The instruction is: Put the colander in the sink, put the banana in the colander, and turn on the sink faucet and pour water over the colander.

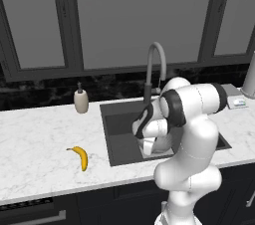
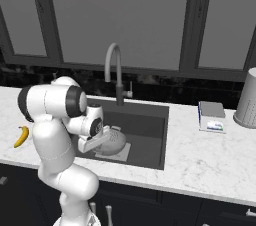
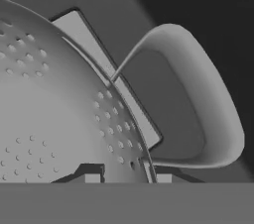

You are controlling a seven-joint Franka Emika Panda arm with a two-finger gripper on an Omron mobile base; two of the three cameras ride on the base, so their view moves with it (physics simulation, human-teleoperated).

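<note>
The silver-grey colander (image 2: 114,140) sits low inside the dark sink (image 2: 150,122), over the lighter square (image 3: 94,52) at the basin's bottom. My gripper (image 3: 128,177) is open around the colander's rim, with one fingertip (image 3: 92,176) inside the holed bowl (image 3: 49,114) and the other outside, beside a loop handle (image 3: 218,119). In the base views the hand (image 2: 97,137) reaches down into the basin (image 1: 119,119). The yellow banana (image 1: 81,158) lies on the marble counter left of the sink, also seen at the left edge as the banana (image 2: 21,136). The gooseneck faucet (image 1: 155,64) arches over the back rim.
A beige soap dispenser (image 1: 80,100) stands at the sink's back left corner. Right of the sink lie a flat grey and white box (image 2: 211,116) and a tall grey holed canister (image 2: 247,99). Dark windows rise behind the counter.
</note>
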